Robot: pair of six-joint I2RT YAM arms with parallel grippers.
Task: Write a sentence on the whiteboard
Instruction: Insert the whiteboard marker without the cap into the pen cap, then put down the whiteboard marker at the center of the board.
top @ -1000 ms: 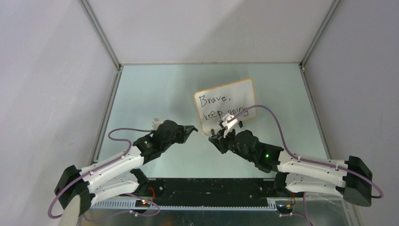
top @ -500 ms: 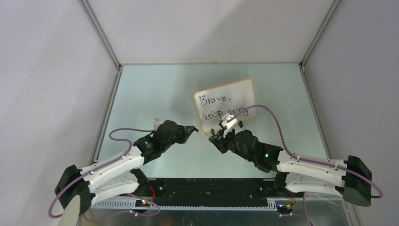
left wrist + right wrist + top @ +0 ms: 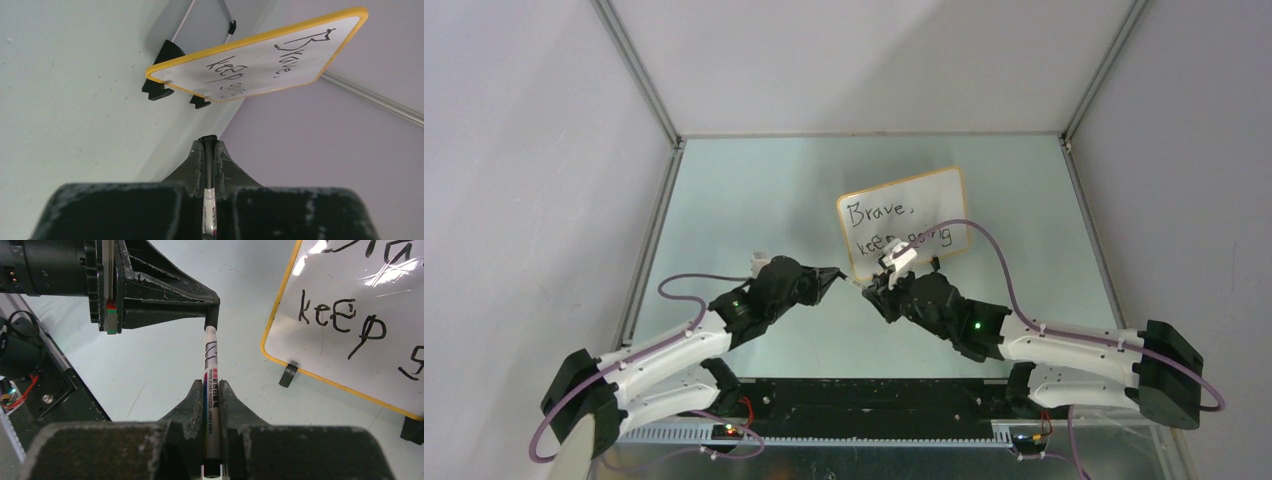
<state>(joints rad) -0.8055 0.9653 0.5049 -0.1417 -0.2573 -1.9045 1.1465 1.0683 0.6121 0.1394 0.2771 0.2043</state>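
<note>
The whiteboard (image 3: 934, 195) stands tilted on black clip feet (image 3: 288, 375) at the table's middle right. The sentence (image 3: 904, 228) reads "Brave," over "keep going"; my right wrist hides part of "keep". The board also shows in the left wrist view (image 3: 260, 50) and the right wrist view (image 3: 340, 280). My right gripper (image 3: 212, 387) is shut on the white marker (image 3: 211, 365), just in front of the board's near left corner. My left gripper (image 3: 207, 145) is shut on the marker's black cap (image 3: 212, 320), tip to tip with the right gripper (image 3: 871, 290).
Metal frame rails run along the table's left (image 3: 649, 230) and right (image 3: 1089, 230) edges, with grey walls behind. A purple cable (image 3: 984, 235) arches over the board's near edge. A black base strip (image 3: 864, 395) lies between the arm bases.
My right arm has shifted a little left toward the left gripper, covering the end of "keep". The left arm has barely moved.
</note>
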